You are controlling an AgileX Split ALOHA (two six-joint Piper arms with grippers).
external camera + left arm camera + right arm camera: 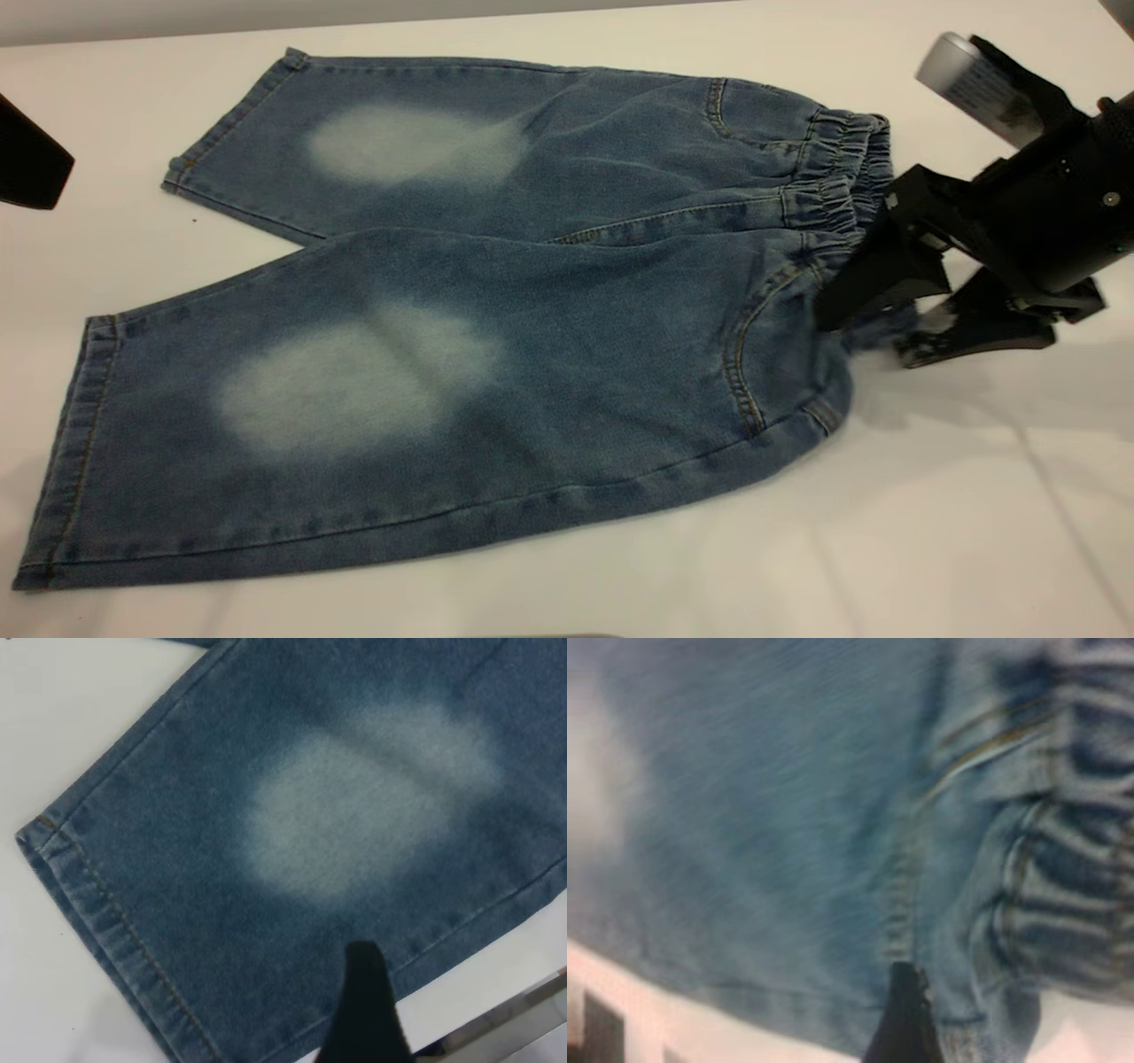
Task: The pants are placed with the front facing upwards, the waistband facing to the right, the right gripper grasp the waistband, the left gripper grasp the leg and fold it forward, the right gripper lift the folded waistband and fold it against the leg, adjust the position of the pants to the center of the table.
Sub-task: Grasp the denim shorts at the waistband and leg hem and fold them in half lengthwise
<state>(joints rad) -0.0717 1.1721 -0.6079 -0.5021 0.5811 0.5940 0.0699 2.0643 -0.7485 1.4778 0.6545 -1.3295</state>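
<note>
Right gripper point(873, 323) spread wide at waistband point(842, 177); should straddle whole band before closing, left gripper state can't tell

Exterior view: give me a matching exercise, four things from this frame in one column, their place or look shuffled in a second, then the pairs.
1. waistband
2. right end effector
3. left arm
4. nearer leg

A. dark shape at the view's left edge, off the shorts
B. gathered band at the shorts' right end
C. at the waist end of the shorts
D. flat on the table, pale oval patch

Pairs: 1-B, 2-C, 3-A, 4-D
</note>
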